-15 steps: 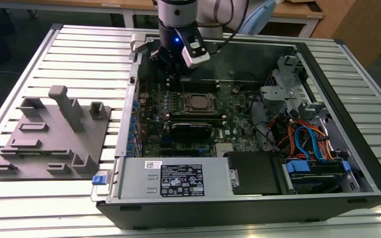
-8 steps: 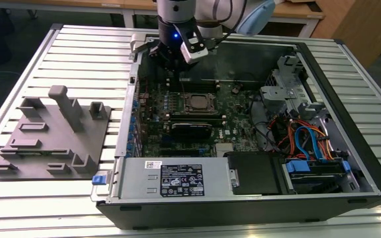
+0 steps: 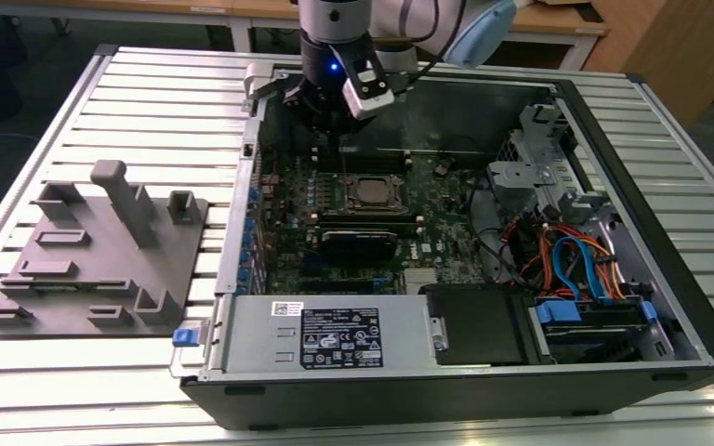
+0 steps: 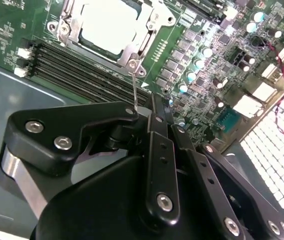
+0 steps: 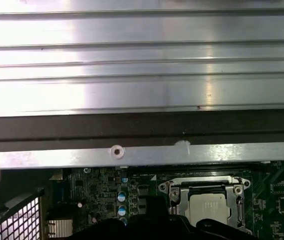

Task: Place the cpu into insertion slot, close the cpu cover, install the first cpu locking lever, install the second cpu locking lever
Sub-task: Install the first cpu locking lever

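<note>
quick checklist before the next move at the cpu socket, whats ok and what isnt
1. cpu seated in the insertion slot: ok, its silvery top lies flat inside the socket.
2. cpu cover down over the chip: ok, the frame appears to lie flat around it in both wrist views.
3. locking lever latched: not ok, the thin wire stands up from the socket corner to the hand.
4. Hand's hold on the lever: cannot tell.
5. Other lever's state: cannot tell.
</note>
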